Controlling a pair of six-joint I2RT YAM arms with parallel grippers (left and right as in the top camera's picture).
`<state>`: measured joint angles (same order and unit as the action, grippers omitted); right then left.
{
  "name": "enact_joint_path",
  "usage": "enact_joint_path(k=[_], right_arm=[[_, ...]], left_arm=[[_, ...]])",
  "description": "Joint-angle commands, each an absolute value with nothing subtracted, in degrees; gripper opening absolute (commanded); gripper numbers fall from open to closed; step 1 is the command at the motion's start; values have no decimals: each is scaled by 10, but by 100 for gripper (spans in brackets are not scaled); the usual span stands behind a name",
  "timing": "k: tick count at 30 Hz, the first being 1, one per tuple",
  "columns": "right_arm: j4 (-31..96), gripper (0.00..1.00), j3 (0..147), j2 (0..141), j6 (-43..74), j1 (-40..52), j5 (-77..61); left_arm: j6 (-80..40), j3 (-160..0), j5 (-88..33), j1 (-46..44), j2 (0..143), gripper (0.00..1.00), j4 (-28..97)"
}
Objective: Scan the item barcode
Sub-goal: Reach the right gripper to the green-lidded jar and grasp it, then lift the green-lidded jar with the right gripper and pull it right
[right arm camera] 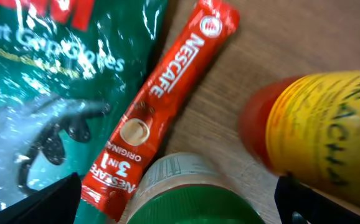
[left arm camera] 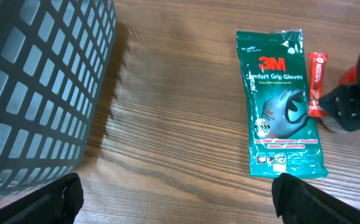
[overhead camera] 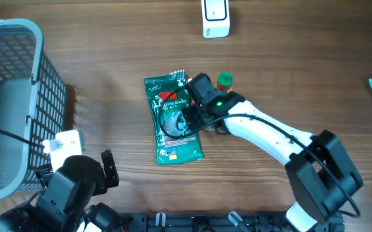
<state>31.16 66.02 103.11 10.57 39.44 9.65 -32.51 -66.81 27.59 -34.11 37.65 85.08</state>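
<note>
Left gripper (left arm camera: pixel 180 208) and right gripper (overhead camera: pixel 199 103) both stand wide open, empty. I judge the thin red Nescafé foil sachet (right arm camera: pixel 161 106) light, limp, slippery: pinch across its narrow middle.
</note>
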Motion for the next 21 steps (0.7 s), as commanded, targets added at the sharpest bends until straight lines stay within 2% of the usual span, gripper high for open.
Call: enact_joint_path(k=[1, 3, 5, 7, 11, 14, 17, 21], right_arm=[[318, 100, 660, 1038, 106, 394, 78], [329, 99, 660, 1038, 106, 391, 58], [345, 95, 660, 1038, 106, 390, 43], [366, 81, 660, 1038, 108, 390, 44], [415, 68, 661, 1036, 183, 381, 44], [459, 67, 662, 1031, 236, 363, 44], [524, 61, 662, 1019, 285, 313, 45], [549, 59, 661, 1016, 300, 275, 46]], left_arm=[[-335, -675, 275, -338, 376, 100, 849], [-335, -675, 275, -338, 376, 100, 849], [-335, -675, 275, -338, 376, 100, 849], [-335, -675, 275, -338, 376, 100, 849], [-335, -675, 275, -338, 376, 100, 849], [-335, -675, 275, -338, 376, 100, 849], [-335, -675, 275, -338, 376, 100, 849], [-335, -675, 275, -338, 376, 100, 849]])
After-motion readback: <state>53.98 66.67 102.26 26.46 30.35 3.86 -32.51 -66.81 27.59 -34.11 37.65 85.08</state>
